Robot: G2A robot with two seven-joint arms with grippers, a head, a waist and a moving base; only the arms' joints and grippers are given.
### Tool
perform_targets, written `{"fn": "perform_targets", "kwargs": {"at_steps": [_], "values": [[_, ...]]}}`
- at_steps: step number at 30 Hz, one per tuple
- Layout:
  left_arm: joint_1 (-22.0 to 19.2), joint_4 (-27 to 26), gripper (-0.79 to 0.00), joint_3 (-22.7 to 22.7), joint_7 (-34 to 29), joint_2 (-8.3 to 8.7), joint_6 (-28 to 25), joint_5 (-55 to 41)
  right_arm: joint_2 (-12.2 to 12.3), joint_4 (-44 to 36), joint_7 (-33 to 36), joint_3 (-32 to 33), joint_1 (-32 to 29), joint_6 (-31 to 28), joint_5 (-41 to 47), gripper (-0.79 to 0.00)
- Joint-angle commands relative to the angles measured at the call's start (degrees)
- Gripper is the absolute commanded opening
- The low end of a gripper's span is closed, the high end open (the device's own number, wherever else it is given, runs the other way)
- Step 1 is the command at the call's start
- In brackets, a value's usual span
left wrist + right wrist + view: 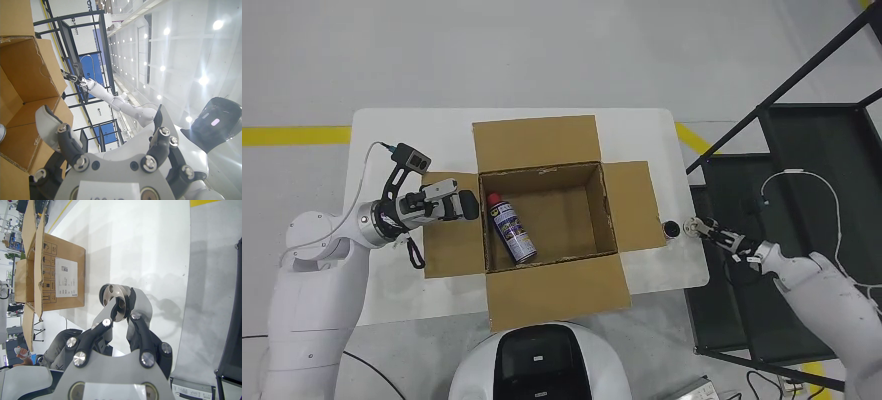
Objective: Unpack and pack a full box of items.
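The open cardboard box [567,215] sat on the desk [412,150], a white code sticker [66,279] on one side. A red-capped, labelled spray can [510,227] lay inside by its left wall. The left gripper [470,200] held its fingers spread above the left flap. The right gripper [121,308] pinched a silver holed wheel [109,292] at the desk's right edge.

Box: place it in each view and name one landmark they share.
Top view: box at centre, flaps open, can inside.
Left wrist view: box interior beside the open left gripper.
Right wrist view: box, labelled wall, beyond the right gripper clamping a disc.
Shared landmark: the right gripper, far off past the box in the left wrist view.
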Motion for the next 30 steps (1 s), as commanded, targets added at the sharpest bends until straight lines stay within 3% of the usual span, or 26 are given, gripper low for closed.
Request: {"fn": "perform_targets", "kwargs": {"at_steps": [1,18,19,20,23,25,30], "values": [[0.00,0.00,0.000,0.00,0.00,0.00,0.00,0.00,-0.93,3.02,0.50,-0.69,1.56,-0.30,0.39,-0.785],[0.00,0.00,0.000,0.00,0.00,0.00,0.00,0.00,-7.73,16.77,1.67,-5.41,7.86,-1.05,-0.42,-0.785],[0.00,0.00,0.000,0.00,0.00,0.00,0.00,0.00,-7.92,17.17,1.74,-5.47,8.01,-1.16,-0.39,-0.671],[0.00,0.00,0.000,0.00,0.00,0.00,0.00,0.00,-8.27,17.86,1.87,-5.56,8.35,-1.44,-0.42,-0.502],[0.00,0.00,0.000,0.00,0.00,0.00,0.00,0.00,-8.97,19.20,2.29,-5.66,8.96,-2.12,-0.31,-0.348],[0.00,0.00,0.000,0.00,0.00,0.00,0.00,0.00,-9.37,19.96,2.61,-5.67,9.34,-2.46,-0.23,-0.305],[0.00,0.00,0.000,0.00,0.00,0.00,0.00,0.00,-10.19,21.71,3.29,-5.38,10.13,-3.38,0.43,-0.323]]}}
